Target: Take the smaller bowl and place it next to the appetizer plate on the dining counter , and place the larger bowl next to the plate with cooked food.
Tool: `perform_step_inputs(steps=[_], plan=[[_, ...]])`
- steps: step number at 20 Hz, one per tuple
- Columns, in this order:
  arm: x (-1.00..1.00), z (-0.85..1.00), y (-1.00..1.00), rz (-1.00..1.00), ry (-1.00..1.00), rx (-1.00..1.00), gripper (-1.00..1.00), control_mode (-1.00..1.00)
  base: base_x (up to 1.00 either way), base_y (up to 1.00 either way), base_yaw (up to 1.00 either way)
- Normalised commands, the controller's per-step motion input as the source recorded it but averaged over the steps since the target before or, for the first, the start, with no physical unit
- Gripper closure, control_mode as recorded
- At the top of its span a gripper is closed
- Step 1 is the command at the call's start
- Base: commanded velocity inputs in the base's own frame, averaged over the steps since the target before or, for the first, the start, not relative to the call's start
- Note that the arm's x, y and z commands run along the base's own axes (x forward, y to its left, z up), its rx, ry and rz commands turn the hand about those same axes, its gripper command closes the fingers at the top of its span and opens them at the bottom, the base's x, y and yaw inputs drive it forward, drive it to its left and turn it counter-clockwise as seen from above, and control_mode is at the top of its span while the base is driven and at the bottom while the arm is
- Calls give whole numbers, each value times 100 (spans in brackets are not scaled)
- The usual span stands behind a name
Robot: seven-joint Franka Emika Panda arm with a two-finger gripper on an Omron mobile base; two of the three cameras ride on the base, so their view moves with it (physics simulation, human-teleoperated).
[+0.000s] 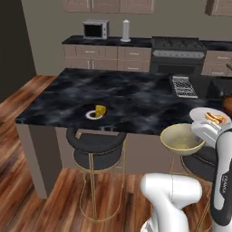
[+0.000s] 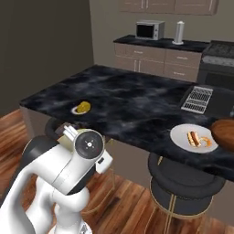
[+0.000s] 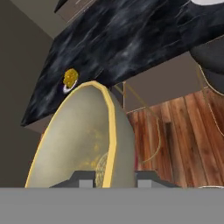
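Note:
My gripper point(image 3: 109, 177) is shut on the rim of the smaller bowl point(image 3: 83, 140), a pale cream-yellow glossy bowl seen tilted in the hand view. In the left base view the smaller bowl point(image 1: 182, 139) hangs in the air in front of the dining counter point(image 1: 127, 97), with the gripper point(image 1: 198, 134) at its right rim. The appetizer plate point(image 1: 96, 113) with its yellow wedge sits near the counter's front edge, left of the bowl. On the right of the counter lies the plate with cooked food point(image 2: 194, 137), with the larger bowl point(image 2: 224, 131), dark brown, just beyond it.
Black round stools point(image 1: 96, 142) with gold legs stand under the counter's front edge, one below the bowl point(image 1: 199, 163). A metal rack point(image 2: 197, 99) lies at the counter's far right. A wall counter with a microwave point(image 1: 95, 29) and a stove point(image 1: 176, 45) runs behind.

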Motion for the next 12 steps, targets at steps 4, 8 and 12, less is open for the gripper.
perform_step_inputs(steps=[4, 8, 12], plan=[[0, 0, 0, 0, 0, 0, 100, 100, 54, 22, 6], [0, 0, 0, 0, 0, 0, 100, 100, 36, 0, 13], [0, 0, 0, 0, 0, 0, 100, 100, 54, 0, 26]])
